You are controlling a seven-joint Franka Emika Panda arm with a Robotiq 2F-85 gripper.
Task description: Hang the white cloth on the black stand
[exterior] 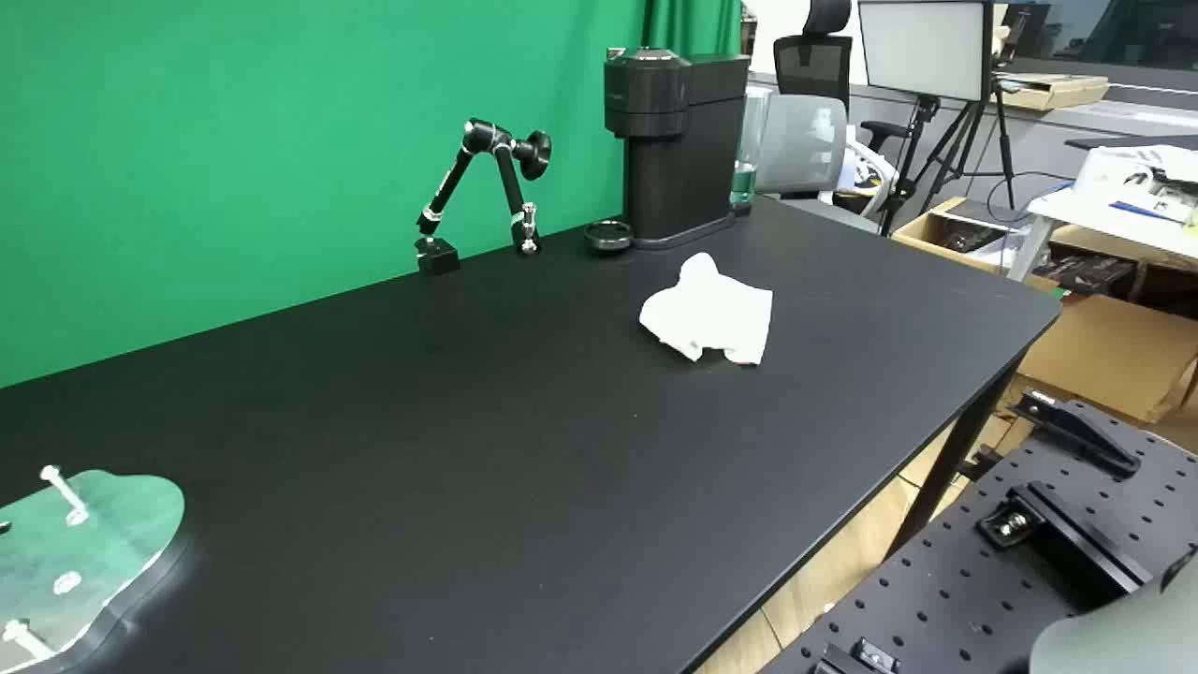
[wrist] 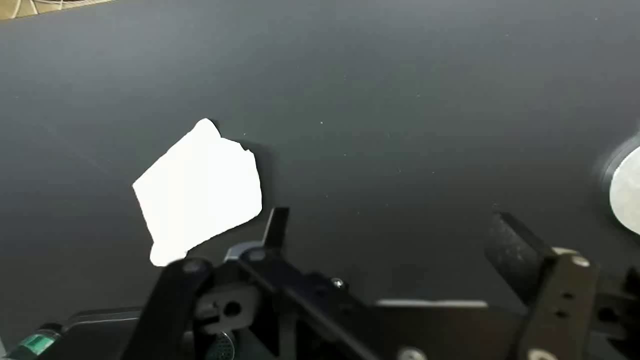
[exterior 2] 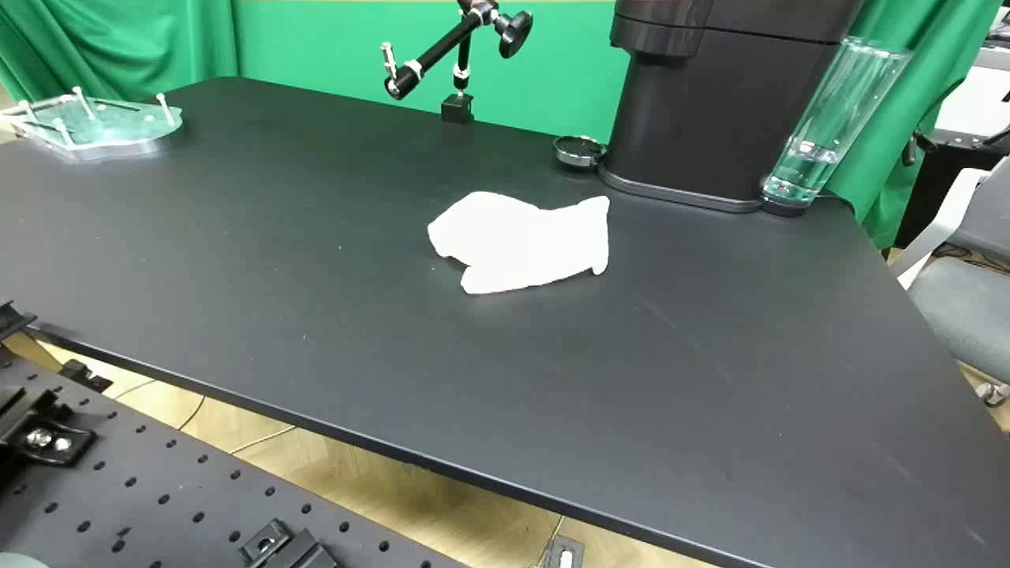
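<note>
A large black table (exterior: 468, 449) is filling most of the space in both exterior views. A green backdrop (exterior: 281, 150) is hanging behind it, and a dark perforated board (exterior 2: 237, 489) is lying lower, beyond the opposite edge. On the table, toward the back, a black machine (exterior 2: 726, 118) is standing upright, and a clear container (exterior 2: 840, 102) with some liquid (exterior 2: 801, 170) at its bottom is standing just beside it. The black stand (exterior: 482, 139) — a jointed arm with a block (exterior: 437, 256) at its foot — is rising at the rear edge, apart from the machine, and in an exterior view it is bending like a V turned upside down. A clear plate (exterior: 136, 515) is lying at the other end of the table, well apart from the machine. The white cloth (exterior 2: 529, 244) is lying crumpled on the table, near the machine and apart from the stand. In the wrist view the gripper (wrist: 391, 212) is showing itself released: its two fingers (wrist: 276, 227) are standing wide apart, and one is appearing near the cloth. A round dish (exterior 2: 578, 151) is sitting just beside the machine, and short white pegs (exterior 2: 164, 110) are rising from the plate.
</note>
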